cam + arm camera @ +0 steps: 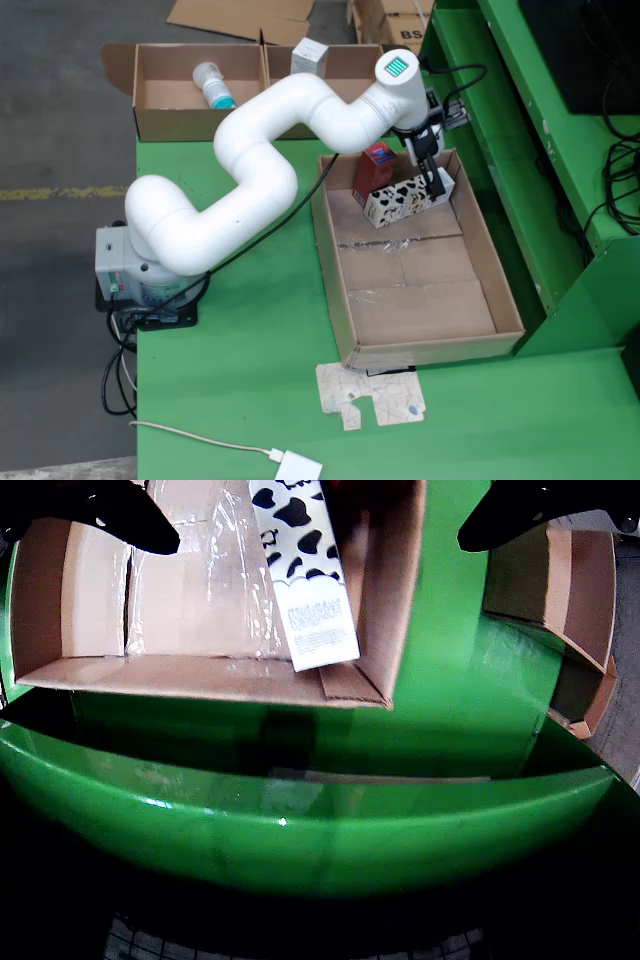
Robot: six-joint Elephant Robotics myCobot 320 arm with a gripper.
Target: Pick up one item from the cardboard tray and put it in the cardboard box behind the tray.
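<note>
Over the far end of the cardboard tray (420, 270), in the fixed view, the end effector (430, 172) hung from the white arm (260, 160), directly above the cow-patterned carton (405, 200). That carton lay on its side against the tray's far wall, long axis running across the tray's width, with a red carton (375, 170) standing just beside it on the view's left. Whether the black fingers touched the carton could not be told from here; they looked close over its right end. The cardboard box (240, 95) stood beyond the tray's far wall, toward the view's upper left, already holding a bottle (213, 85) and a small white box (309, 56).

From the camera riding on the end effector, the two dark fingertips (120, 515) stood widely spread at the upper corners of the view, gripping nothing. The cow-patterned carton lay between them, nearer the middle, its long axis running away from the lens and its labelled end near the tray's wall. Green table (320, 830) filled the lower half. The spread fingers would need to straddle the carton's narrow width, I judged.
</note>
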